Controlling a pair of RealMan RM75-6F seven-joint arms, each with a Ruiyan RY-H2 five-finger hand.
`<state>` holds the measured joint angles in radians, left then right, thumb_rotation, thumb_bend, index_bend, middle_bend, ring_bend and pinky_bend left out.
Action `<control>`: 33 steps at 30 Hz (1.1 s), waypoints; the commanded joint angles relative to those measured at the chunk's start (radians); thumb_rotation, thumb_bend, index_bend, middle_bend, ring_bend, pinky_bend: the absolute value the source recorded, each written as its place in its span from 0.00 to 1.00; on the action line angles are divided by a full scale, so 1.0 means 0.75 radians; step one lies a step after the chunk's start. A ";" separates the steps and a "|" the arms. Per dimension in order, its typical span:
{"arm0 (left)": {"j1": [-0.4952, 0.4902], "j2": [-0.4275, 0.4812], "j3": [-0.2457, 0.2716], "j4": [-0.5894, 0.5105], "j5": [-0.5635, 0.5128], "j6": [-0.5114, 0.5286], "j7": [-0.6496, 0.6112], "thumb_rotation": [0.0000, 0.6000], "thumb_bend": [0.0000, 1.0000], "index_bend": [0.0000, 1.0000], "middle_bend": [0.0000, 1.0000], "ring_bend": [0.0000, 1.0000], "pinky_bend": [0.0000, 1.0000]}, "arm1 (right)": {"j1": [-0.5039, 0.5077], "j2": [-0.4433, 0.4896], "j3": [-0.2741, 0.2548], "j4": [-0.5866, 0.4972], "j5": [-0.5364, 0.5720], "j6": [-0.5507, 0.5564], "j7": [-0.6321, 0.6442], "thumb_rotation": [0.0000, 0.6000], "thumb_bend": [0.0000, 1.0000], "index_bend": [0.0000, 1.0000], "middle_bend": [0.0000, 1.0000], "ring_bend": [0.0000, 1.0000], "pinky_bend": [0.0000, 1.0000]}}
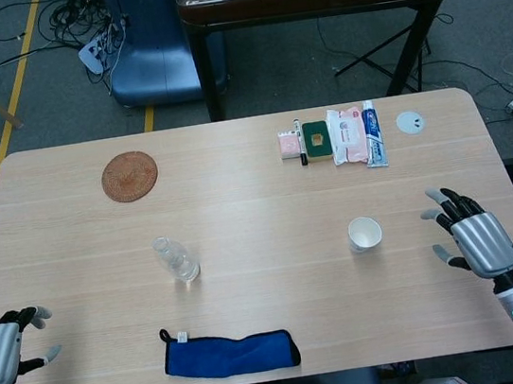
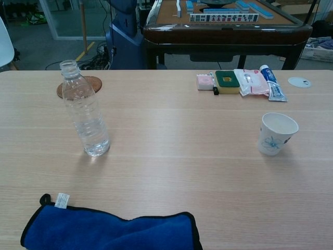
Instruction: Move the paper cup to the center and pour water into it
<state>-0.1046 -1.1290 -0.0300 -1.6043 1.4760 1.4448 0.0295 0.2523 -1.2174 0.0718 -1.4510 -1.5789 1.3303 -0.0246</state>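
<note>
A white paper cup with a blue print stands upright right of the table's middle. A clear, uncapped water bottle stands upright on the left, holding a little water. My right hand hovers over the table's right part, a short way right of the cup, fingers spread and empty. At the front left corner my left hand hovers with fingers partly curled and nothing in it. Neither hand shows in the chest view.
A blue cloth lies along the front edge. A round woven coaster sits at the back left. Packets, a sponge and a toothpaste tube line the back right, with a white disc beside them.
</note>
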 commanded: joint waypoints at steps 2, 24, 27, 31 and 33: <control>0.003 0.007 -0.002 -0.006 0.002 0.007 -0.007 1.00 0.06 0.43 0.52 0.42 0.63 | 0.098 -0.029 0.042 -0.027 0.041 -0.120 -0.119 1.00 0.29 0.32 0.08 0.07 0.22; 0.002 0.019 -0.001 -0.021 0.017 0.010 -0.029 1.00 0.06 0.43 0.52 0.42 0.63 | 0.367 -0.083 0.056 -0.145 0.370 -0.582 -0.589 1.00 0.00 0.00 0.00 0.00 0.10; 0.001 0.020 -0.002 -0.020 0.015 0.009 -0.037 1.00 0.06 0.43 0.52 0.42 0.63 | 0.402 -0.114 0.062 -0.122 0.407 -0.613 -0.609 1.00 0.00 0.00 0.00 0.00 0.10; 0.003 0.024 -0.004 -0.021 0.014 0.011 -0.047 1.00 0.06 0.43 0.52 0.42 0.63 | 0.440 -0.159 0.063 -0.074 0.415 -0.637 -0.604 1.00 0.00 0.02 0.00 0.00 0.11; 0.003 0.025 -0.005 -0.022 0.014 0.012 -0.050 1.00 0.06 0.43 0.52 0.42 0.63 | 0.459 -0.180 0.060 -0.049 0.418 -0.655 -0.593 1.00 0.00 0.06 0.01 0.00 0.13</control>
<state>-0.1025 -1.1101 -0.0333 -1.6203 1.4863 1.4538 -0.0076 0.5905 -1.3443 0.1176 -1.4959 -1.2675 0.8465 -0.4740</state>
